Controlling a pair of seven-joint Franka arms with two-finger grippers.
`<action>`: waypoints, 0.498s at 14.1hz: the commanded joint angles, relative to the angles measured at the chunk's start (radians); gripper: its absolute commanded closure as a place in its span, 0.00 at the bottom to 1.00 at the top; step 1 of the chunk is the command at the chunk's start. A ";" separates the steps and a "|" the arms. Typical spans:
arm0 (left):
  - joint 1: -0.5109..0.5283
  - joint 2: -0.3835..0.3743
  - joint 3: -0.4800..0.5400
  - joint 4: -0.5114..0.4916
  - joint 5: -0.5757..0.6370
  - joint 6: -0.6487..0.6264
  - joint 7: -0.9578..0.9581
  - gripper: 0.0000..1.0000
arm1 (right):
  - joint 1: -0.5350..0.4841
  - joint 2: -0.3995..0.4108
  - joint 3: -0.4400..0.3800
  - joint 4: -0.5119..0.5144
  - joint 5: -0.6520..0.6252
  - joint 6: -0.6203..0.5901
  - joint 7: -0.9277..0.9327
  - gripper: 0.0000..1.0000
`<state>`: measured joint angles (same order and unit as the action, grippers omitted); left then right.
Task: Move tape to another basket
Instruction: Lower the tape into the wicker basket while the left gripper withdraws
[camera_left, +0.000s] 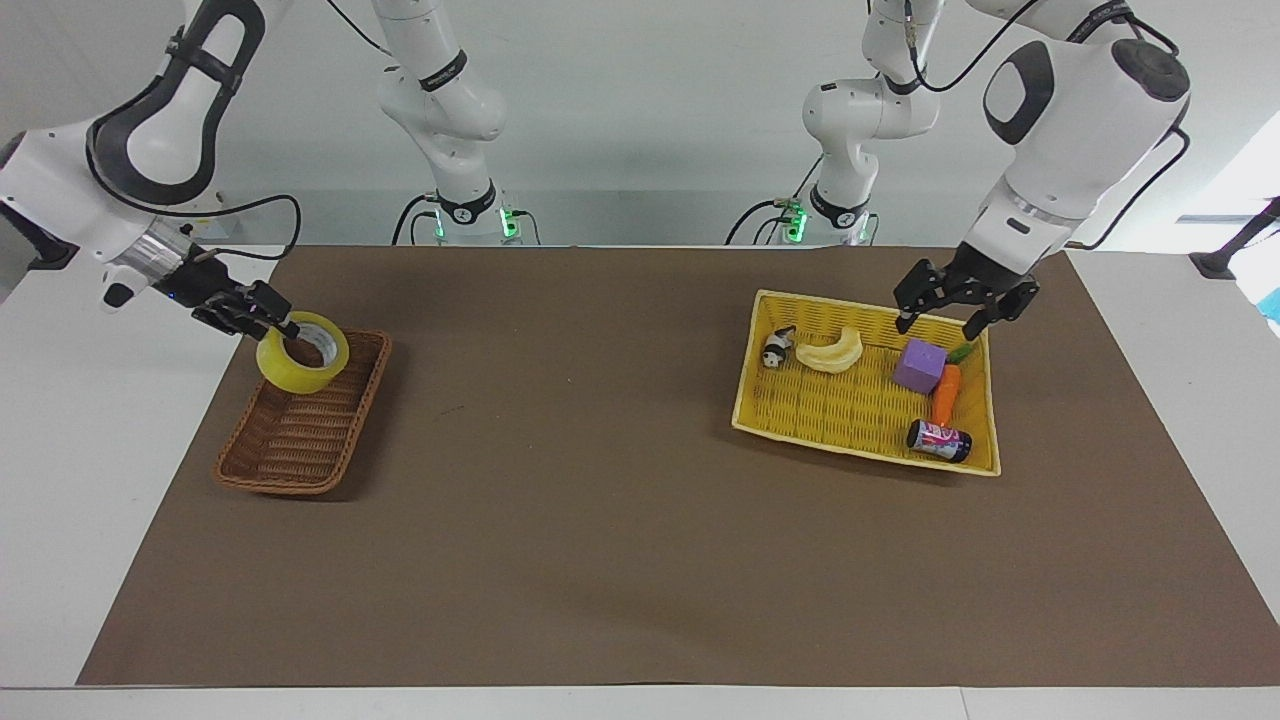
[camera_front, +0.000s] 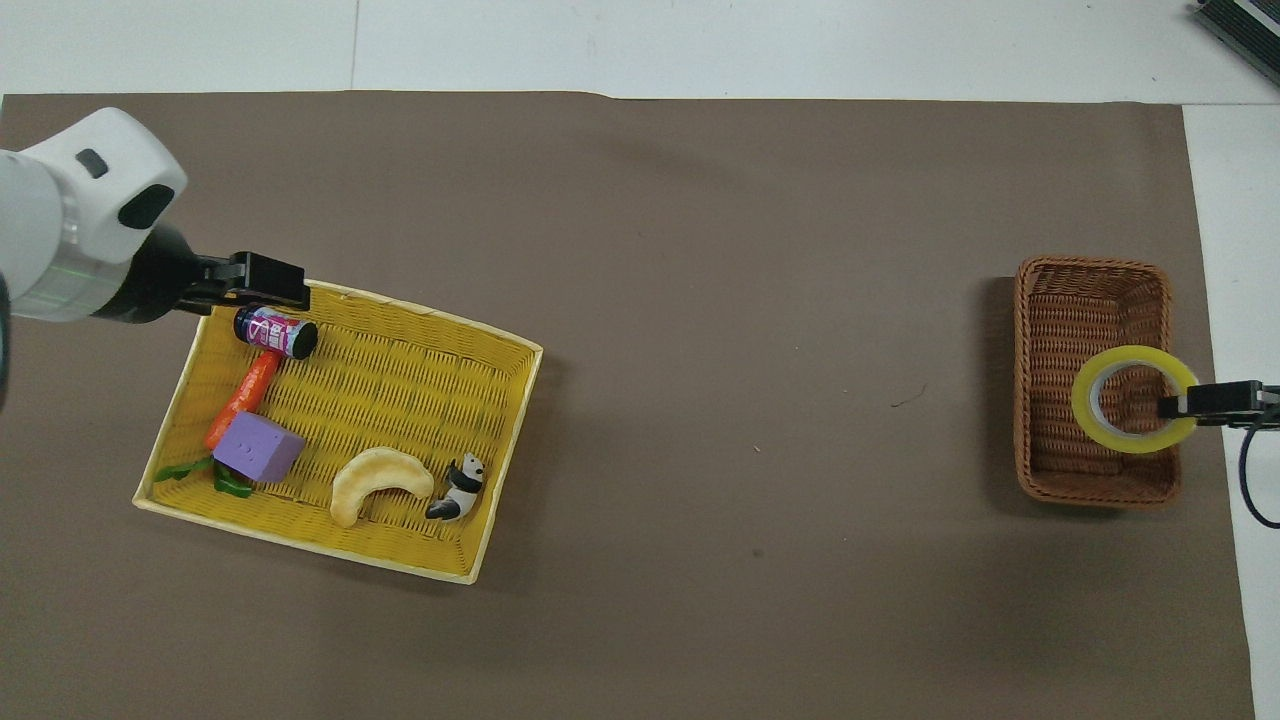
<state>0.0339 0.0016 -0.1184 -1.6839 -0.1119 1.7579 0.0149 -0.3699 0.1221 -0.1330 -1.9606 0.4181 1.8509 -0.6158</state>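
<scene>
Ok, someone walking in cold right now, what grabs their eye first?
Probably the yellow tape, gripped by the right gripper over the middle of the brown basket, at the right arm's end of the table. Next, the bright yellow basket at the left arm's end, holding a banana, purple block, carrot, can and panda, with the open left gripper over its edge.
</scene>
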 joint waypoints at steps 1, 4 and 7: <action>0.021 -0.042 0.003 0.051 0.116 -0.118 0.106 0.00 | -0.007 0.047 0.003 0.025 -0.038 0.013 -0.064 1.00; 0.047 -0.029 0.013 0.107 0.152 -0.179 0.128 0.00 | -0.004 0.065 0.004 0.020 -0.035 0.042 -0.056 1.00; 0.061 -0.029 0.014 0.112 0.130 -0.196 0.120 0.00 | -0.018 0.114 0.006 0.025 -0.018 0.051 -0.082 1.00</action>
<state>0.0789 -0.0420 -0.0987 -1.5993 0.0184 1.5930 0.1232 -0.3727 0.1995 -0.1336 -1.9569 0.4000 1.8939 -0.6623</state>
